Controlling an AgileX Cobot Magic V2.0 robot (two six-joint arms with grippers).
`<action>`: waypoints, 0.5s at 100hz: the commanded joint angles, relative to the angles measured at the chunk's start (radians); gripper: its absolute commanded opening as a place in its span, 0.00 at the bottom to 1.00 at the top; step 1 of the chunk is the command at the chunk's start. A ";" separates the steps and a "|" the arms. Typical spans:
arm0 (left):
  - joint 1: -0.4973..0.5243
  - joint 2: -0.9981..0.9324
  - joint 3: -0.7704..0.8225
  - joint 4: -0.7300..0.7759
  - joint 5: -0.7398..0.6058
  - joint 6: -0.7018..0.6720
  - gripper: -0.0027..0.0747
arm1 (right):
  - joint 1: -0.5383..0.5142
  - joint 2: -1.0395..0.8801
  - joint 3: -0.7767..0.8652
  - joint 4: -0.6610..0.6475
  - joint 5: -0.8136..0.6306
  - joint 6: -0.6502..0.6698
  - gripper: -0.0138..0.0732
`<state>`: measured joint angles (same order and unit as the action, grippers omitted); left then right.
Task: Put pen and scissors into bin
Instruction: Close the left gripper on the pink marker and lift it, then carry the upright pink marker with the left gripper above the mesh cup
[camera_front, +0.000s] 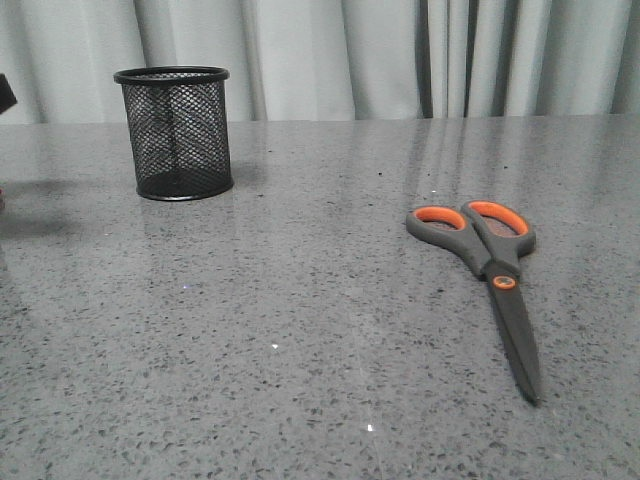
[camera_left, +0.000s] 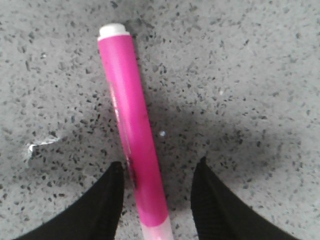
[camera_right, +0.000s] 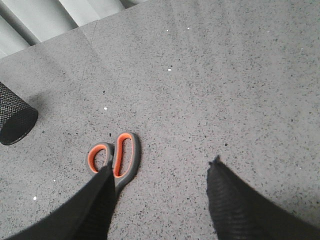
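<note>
The magenta pen (camera_left: 131, 130) lies flat on the grey speckled table, seen in the left wrist view, with a sliver of it at the front view's left edge. My left gripper (camera_left: 159, 167) is open, low over the table, one finger on each side of the pen's paler end, the near finger close to touching it. The scissors (camera_front: 495, 272) lie closed on the table at the right, handles away from me; their orange-lined handles (camera_right: 116, 159) also show in the right wrist view. My right gripper (camera_right: 161, 172) is open and empty above the table, beside the handles. The black mesh bin (camera_front: 177, 132) stands upright at the far left and looks empty.
Pale curtains (camera_front: 400, 55) hang behind the table's far edge. The bin's base (camera_right: 14, 119) shows at the edge of the right wrist view. A dark part of my left arm (camera_front: 5, 95) sits at the front view's left edge.
</note>
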<state>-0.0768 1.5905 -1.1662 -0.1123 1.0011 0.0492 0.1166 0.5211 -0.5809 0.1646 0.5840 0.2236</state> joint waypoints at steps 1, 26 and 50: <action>-0.001 -0.019 -0.032 -0.003 -0.024 -0.010 0.39 | -0.003 0.009 -0.037 0.005 -0.077 -0.012 0.57; -0.001 0.029 -0.032 -0.001 -0.020 0.005 0.08 | -0.003 0.009 -0.037 0.017 -0.089 -0.012 0.57; -0.001 -0.060 -0.038 -0.119 -0.226 0.053 0.01 | -0.003 0.009 -0.037 0.021 -0.095 -0.012 0.57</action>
<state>-0.0768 1.6134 -1.1826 -0.1471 0.9172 0.0886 0.1166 0.5211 -0.5809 0.1772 0.5702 0.2236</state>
